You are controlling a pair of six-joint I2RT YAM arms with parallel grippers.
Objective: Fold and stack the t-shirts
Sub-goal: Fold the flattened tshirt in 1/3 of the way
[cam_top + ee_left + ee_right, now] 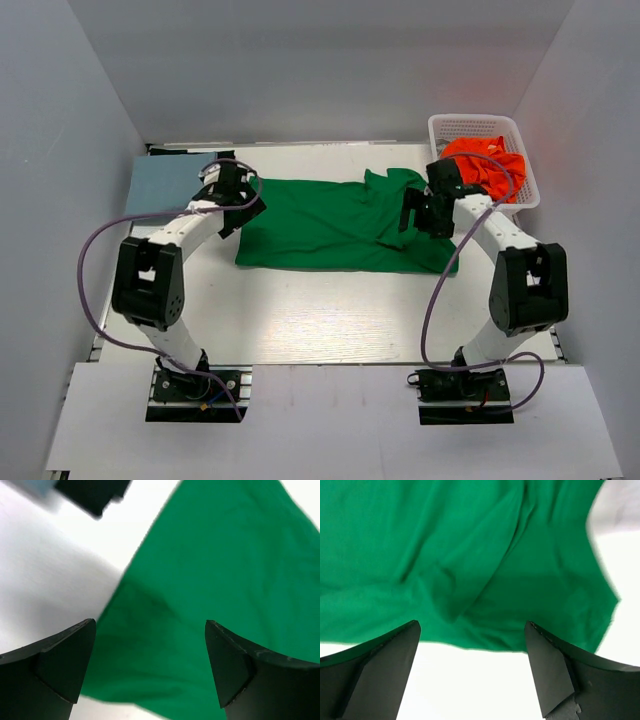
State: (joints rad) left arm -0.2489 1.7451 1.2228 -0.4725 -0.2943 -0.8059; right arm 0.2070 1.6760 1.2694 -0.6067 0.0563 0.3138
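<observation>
A bright green t-shirt [330, 225] lies spread across the middle of the table, its right part rumpled into folds. My left gripper [248, 205] hovers over the shirt's left edge. In the left wrist view this gripper [150, 670] is open, with the green cloth [225, 570] below and nothing between the fingers. My right gripper [413, 215] hangs over the shirt's right end. It is open too [472, 672], above the edge of the green cloth [445, 555]. A pale blue t-shirt [162, 185] lies flat at the back left. An orange t-shirt [487, 168] fills the basket.
The white mesh basket [470, 126] stands at the back right corner, close behind the right arm. A dark cloth edge [190, 154] shows behind the pale blue shirt. White walls close in the table on three sides. Bare tabletop [330, 320] lies in front of the green shirt.
</observation>
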